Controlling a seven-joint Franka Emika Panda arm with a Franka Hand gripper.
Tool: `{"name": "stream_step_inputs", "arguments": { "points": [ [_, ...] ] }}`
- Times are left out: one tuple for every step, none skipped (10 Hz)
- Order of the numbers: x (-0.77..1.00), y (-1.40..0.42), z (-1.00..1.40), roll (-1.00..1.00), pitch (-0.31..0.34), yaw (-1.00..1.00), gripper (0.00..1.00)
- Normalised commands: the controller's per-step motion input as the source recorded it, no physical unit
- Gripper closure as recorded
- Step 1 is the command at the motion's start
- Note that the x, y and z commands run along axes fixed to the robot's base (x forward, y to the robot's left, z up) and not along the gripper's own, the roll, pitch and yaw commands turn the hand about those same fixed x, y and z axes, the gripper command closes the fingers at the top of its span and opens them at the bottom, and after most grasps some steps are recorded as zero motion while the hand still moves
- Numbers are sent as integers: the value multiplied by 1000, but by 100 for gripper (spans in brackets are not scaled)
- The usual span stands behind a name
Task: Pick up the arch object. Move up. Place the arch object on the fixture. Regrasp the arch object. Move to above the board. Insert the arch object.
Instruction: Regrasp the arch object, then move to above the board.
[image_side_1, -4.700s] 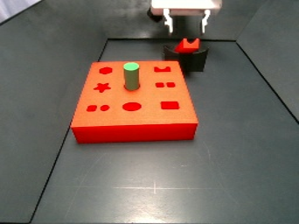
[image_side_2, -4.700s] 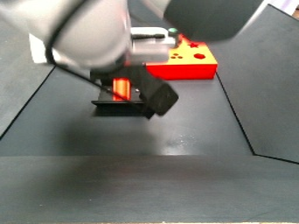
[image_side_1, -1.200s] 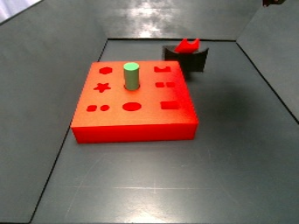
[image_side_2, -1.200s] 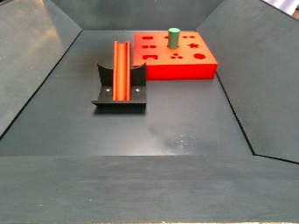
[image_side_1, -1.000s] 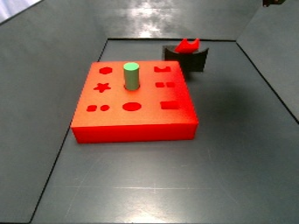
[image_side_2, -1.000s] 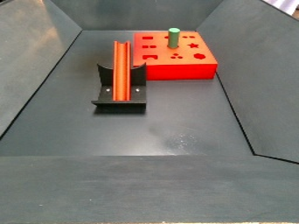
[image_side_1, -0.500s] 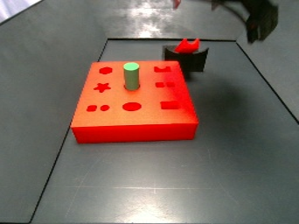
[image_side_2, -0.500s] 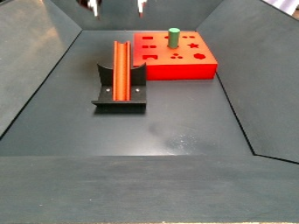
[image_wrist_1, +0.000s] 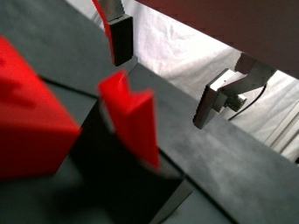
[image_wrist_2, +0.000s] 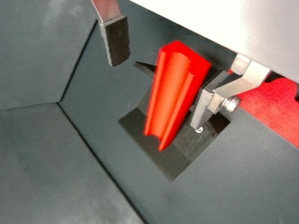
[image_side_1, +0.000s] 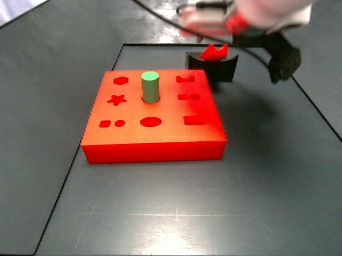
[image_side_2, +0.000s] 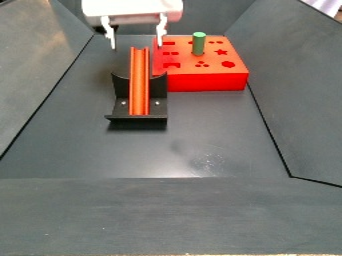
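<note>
**Side view: open gripper hangs over the bar's far end**

The red arch bar (image_side_2: 135, 78) lies lengthwise in the black fixture (image_side_2: 138, 112), beside the board (image_side_2: 203, 68). The gripper (image_side_2: 132, 38) hovers above with its fingers (image_wrist_2: 115, 39) spread and empty, straddling the bar's width. Judged next: descend and close across it.

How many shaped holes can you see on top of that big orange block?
8 show on the board: six open, one under the green peg, one at the back corner nearest the fixture. The gripper hangs open above the arch object; the peg may hide more.
</note>
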Motion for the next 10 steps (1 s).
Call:
{"name": "stream_step_inputs", "arguments": {
  "points": [
    [78, 8, -636, 63, -39, -54, 0],
    [75, 3, -362, 61, -4, -41, 0],
    [75, 1, -259, 64, 8, -36, 0],
    [0, 0, 0, 0, 0, 0, 100],
    [106, -34, 1000, -127, 275, 21, 100],
    [105, -35, 1000, -130, 276, 28, 100],
    [102, -33, 1000, -115, 277, 71, 100],
    [102, -34, 1000, -78, 252, 135, 100],
    [104, -36, 1000, -40, 224, 179, 100],
    [107, -38, 1000, -24, 195, 196, 100]
  ]
}}
